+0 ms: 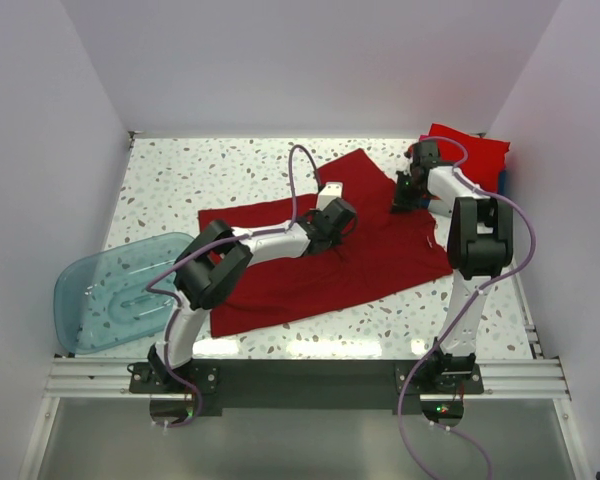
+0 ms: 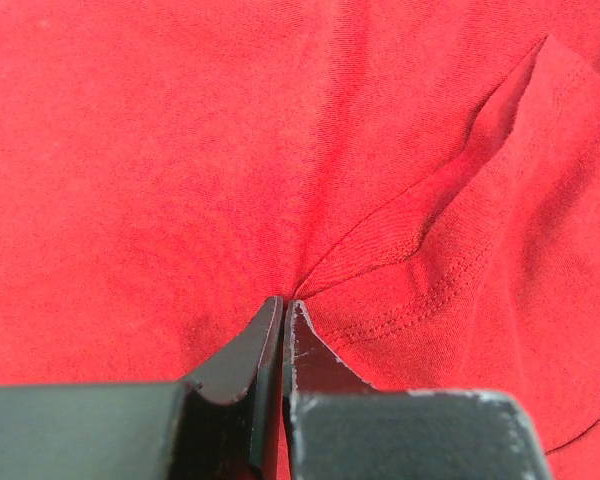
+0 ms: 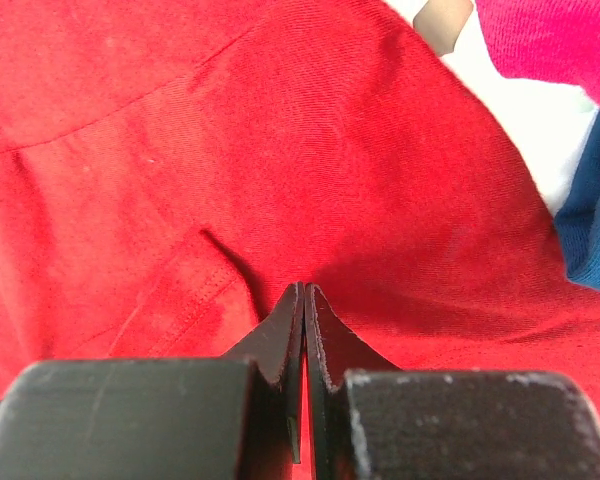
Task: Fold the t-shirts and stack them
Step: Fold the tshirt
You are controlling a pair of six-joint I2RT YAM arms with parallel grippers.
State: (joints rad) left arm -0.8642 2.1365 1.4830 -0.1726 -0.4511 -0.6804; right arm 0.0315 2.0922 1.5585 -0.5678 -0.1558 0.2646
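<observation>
A plain dark red t-shirt (image 1: 310, 260) lies spread flat across the middle of the table. My left gripper (image 1: 340, 220) rests on its upper middle. In the left wrist view that gripper (image 2: 283, 302) is shut, with a pucker of the shirt (image 2: 180, 150) drawn into its tips beside a stitched hem. My right gripper (image 1: 403, 198) is at the shirt's far right edge. Seen from the right wrist, this gripper (image 3: 303, 288) is shut, with the red cloth (image 3: 280, 130) loose under its tips. A stack of folded t-shirts (image 1: 468, 152), bright red on top, sits at the back right.
A translucent blue plastic tub (image 1: 110, 290) lies at the table's near left edge. Just beyond the right gripper, the stack's magenta shirt (image 3: 550, 40) and a blue cloth (image 3: 595, 220) show. White walls enclose the table on three sides.
</observation>
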